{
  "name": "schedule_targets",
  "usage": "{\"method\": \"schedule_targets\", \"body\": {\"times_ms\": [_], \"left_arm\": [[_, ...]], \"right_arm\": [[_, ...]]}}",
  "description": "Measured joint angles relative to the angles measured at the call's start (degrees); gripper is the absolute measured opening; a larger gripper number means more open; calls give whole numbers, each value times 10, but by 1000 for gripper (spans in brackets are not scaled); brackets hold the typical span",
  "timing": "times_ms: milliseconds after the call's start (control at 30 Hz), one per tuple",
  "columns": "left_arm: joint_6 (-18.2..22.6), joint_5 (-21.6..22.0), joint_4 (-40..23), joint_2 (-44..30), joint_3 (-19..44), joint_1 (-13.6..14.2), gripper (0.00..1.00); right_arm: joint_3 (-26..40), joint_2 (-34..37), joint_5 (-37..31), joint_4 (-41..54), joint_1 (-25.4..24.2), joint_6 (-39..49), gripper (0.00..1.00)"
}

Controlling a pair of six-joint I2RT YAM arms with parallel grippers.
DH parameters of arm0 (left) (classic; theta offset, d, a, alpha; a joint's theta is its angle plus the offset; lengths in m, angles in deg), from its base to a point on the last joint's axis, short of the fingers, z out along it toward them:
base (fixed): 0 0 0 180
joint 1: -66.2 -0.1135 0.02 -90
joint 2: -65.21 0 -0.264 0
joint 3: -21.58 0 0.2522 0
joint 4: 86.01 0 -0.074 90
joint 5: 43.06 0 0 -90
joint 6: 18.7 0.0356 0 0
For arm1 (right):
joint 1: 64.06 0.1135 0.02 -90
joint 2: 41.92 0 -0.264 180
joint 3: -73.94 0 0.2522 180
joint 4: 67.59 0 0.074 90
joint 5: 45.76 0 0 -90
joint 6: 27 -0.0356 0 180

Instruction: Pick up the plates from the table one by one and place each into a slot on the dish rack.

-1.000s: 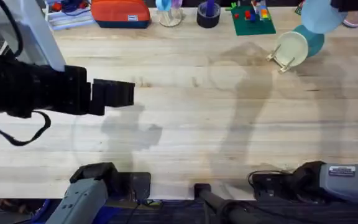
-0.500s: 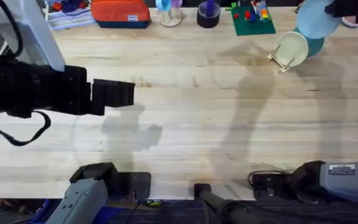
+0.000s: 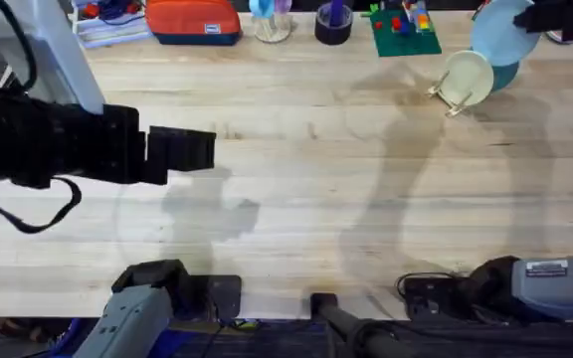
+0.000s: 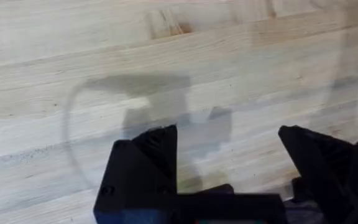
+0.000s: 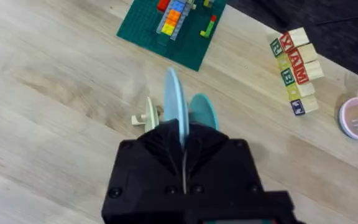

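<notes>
My right gripper [image 3: 537, 17] hangs at the table's far right corner, shut on the pale blue plate [image 3: 498, 30], which it holds up just above the dish rack [image 3: 448, 96]. A cream plate [image 3: 467, 77] and a teal plate [image 3: 506, 70] stand in the rack. In the right wrist view the pale blue plate [image 5: 173, 99] stands edge-on in my right gripper [image 5: 183, 138], with the teal plate [image 5: 202, 112] and a peg of the rack [image 5: 143, 117] beneath it. My left gripper [image 3: 182, 149] hovers open over the bare table [image 3: 296, 189]; the left gripper [image 4: 229, 158] holds nothing.
Along the far edge stand a green toy-block board [image 3: 404, 30], a dark tape roll [image 3: 333, 24], an orange case [image 3: 193, 20] and a glass [image 3: 272, 18]. Letter blocks [image 5: 294, 68] and a pink cup [image 5: 357, 118] sit beyond the rack.
My right gripper has carried the pale blue plate a little left and lower, closer over the rack. The left arm has not moved.
</notes>
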Motion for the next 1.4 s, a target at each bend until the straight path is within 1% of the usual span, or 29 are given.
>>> {"method": "schedule_targets", "body": {"times_ms": [333, 833, 1400], "left_arm": [[0, 0, 0, 0, 0, 0, 993], [0, 0, 0, 0, 0, 0, 994], [0, 0, 0, 0, 0, 0, 993]], "right_arm": [[0, 16, -21, 0, 0, 2, 28], [0, 40, -21, 2, 0, 2, 28], [0, 44, -28, 27, 0, 12, 28]]}}
